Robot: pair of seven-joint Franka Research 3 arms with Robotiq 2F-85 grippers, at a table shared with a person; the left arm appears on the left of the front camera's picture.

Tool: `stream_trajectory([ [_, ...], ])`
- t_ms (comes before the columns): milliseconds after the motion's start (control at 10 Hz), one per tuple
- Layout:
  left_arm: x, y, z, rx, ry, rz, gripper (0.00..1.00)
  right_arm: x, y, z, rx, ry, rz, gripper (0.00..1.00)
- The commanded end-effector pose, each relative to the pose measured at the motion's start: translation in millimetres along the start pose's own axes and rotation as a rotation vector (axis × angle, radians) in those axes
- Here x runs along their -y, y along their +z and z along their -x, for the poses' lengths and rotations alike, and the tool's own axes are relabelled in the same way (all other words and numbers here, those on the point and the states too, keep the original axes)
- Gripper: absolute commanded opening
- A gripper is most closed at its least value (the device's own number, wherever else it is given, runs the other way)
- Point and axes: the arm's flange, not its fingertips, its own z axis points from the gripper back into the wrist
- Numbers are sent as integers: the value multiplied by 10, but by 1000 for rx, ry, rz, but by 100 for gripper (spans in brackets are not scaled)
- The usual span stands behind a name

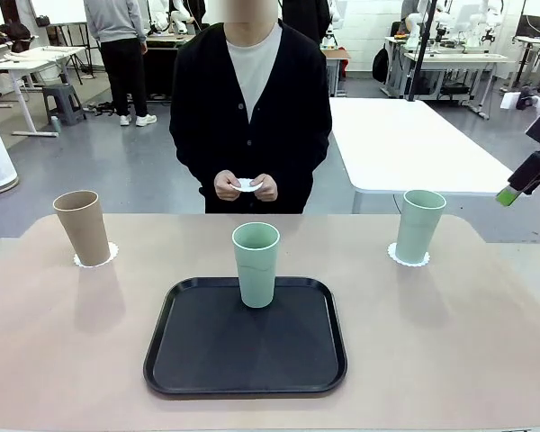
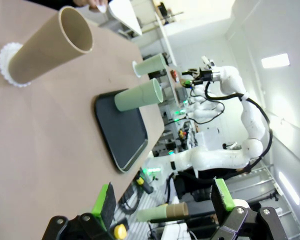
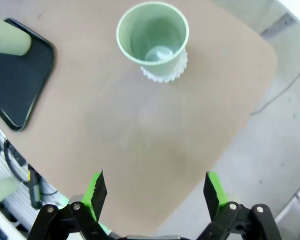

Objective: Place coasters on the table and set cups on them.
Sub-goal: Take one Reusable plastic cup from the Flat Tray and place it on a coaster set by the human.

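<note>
The left end effector [image 2: 162, 192] sits at the bottom of its wrist view. It is open, with its two green-padded fingers wide apart and nothing between them. The right end effector [image 3: 155, 182] is also open and empty, at the bottom of its own view above the bare tabletop [image 3: 140, 130]. In the front view it hangs at the right edge of the frame, higher than the cups.

Lowest in the front view lies one black tray [image 1: 207, 355], a matte rounded square with a raised rim, flat on the beige, rounded-corner tabletop. The middle green cup [image 1: 256, 265] stands upright on the tray's far half, at the centre of the frame.

Farther back, two more cups stand apart on the tabletop itself. The tan cup [image 1: 83, 227] is at the left, on a thin white left coaster [image 1: 111, 253] whose scalloped edge shows around its base. The right green cup [image 1: 418, 225] is on a matching right coaster [image 1: 403, 259], and the right wrist view looks down into its empty inside. That makes three cups, one tan and two mint-green, all tall, tapered, handleless and matte.

Beyond the far edge, at upper centre, a person [image 1: 252, 108] in a dark cardigan over a white top holds a third coaster [image 1: 248, 184] between both hands [image 1: 227, 187]. A white table [image 1: 414, 144] stands behind, at upper right.
</note>
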Motion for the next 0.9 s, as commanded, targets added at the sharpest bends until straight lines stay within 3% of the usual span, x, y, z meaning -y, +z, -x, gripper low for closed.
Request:
stream_trajectory([
  [0,18,11,-2,7,-6,-3,100,-94,-148,-151,-149,-29,-32,100],
  [100,18,11,-2,7,-6,-3,100,0,0,0,0,0,0,100],
  [800,18,11,-2,7,-6,-3,100,0,0,0,0,0,0,100],
])
